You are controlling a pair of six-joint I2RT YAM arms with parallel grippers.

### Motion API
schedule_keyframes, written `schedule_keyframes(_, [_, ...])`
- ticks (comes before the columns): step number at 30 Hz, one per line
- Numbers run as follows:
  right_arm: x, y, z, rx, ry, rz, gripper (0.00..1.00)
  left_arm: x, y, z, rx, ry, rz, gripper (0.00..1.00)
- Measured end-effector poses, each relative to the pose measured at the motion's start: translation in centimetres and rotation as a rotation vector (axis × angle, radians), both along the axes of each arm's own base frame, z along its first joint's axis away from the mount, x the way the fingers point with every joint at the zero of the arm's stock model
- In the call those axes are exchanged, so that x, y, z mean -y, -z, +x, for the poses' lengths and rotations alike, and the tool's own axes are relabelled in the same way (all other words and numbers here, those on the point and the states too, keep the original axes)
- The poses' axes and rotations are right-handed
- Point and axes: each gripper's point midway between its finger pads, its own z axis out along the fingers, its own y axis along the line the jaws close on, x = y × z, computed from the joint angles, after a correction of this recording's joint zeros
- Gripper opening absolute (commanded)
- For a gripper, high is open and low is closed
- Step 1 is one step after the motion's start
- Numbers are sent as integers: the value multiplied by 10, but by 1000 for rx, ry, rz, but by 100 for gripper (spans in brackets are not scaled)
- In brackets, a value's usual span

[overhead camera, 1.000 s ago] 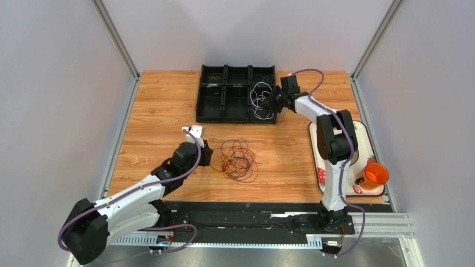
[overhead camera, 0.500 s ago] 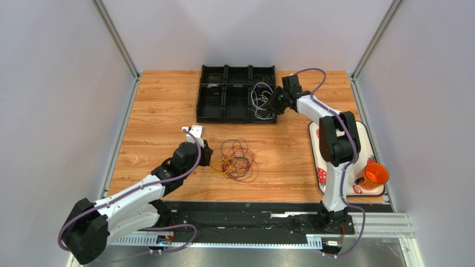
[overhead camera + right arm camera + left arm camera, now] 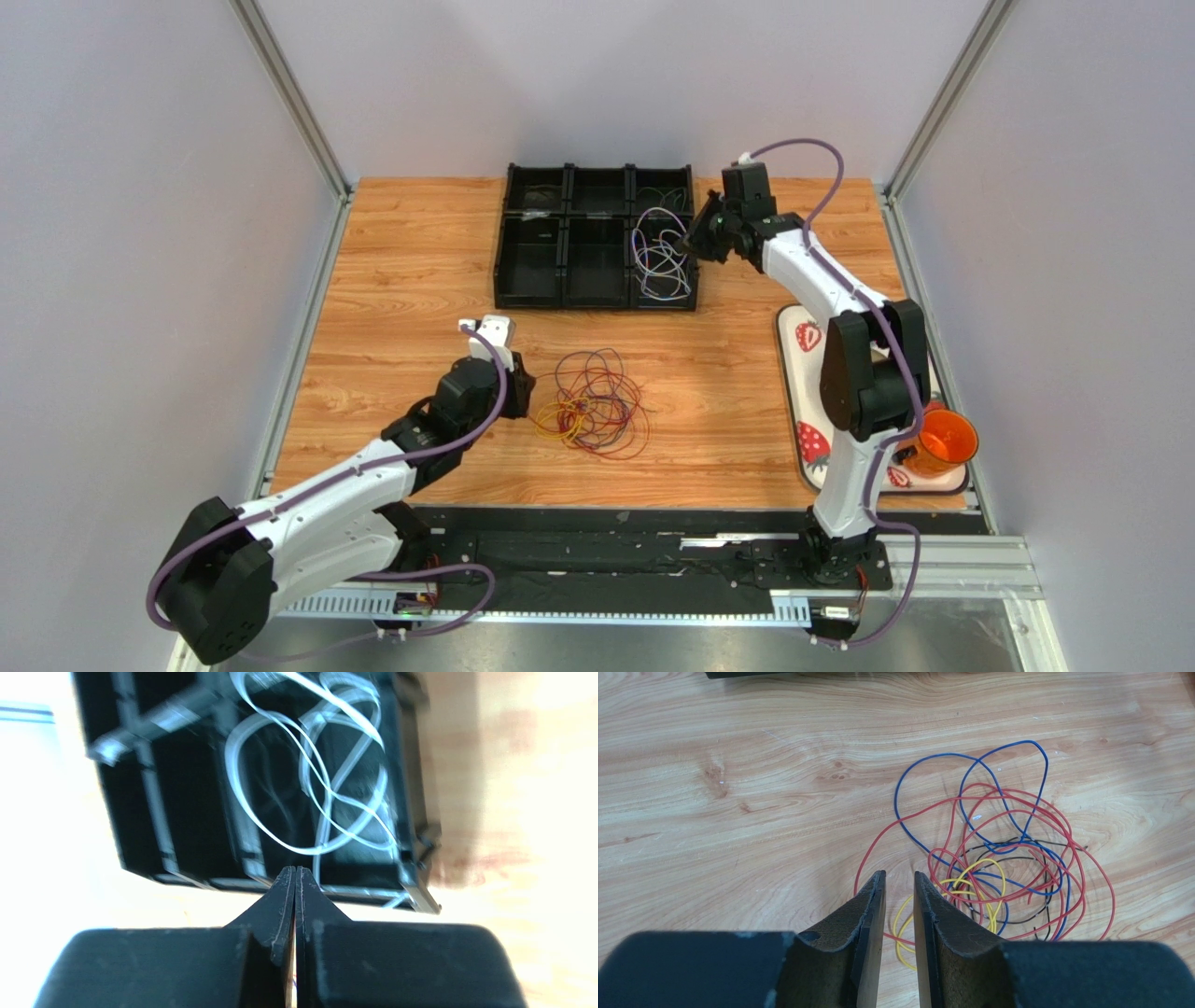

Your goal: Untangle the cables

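Note:
A tangle of thin red, blue, yellow and dark cables [image 3: 598, 406] lies on the wooden table in front of the left arm. In the left wrist view the tangle [image 3: 1008, 857] spreads just right of my left gripper [image 3: 899, 880]. Its jaws stand apart, and a yellow loop and a red strand lie on the table under the gap, ungripped. A white cable [image 3: 657, 261] lies coiled in the black tray's right compartments. My right gripper [image 3: 692, 241] hovers at the tray's right edge. In the right wrist view it [image 3: 295, 871] is shut with nothing in it, above the white cable [image 3: 235, 763].
The black tray [image 3: 500, 266] with several compartments stands at the back middle of the table. A white mat with red prints [image 3: 807, 339] lies at the right, with an orange cup [image 3: 944, 438] on its near end. Metal rails frame the table's sides.
My right gripper has shut and risen from the tray's compartment, with the white cable left inside. The left arm and the tangle have not moved.

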Motion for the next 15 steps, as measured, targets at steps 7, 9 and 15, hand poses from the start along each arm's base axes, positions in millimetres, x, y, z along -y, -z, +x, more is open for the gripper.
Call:
schedule_keyframes(7, [-8,-46,56,166,-7,-18,0,0,0,1,-1,-1,1,29])
schedule_keyframes(9, [-8,-42,65,175,-3,-37,0,0,0,1,-1,0,1,29])
schedule_keyframes(15, [-5,-18,87,168,9,-92,0,0,2,0,-7,0,6,29])
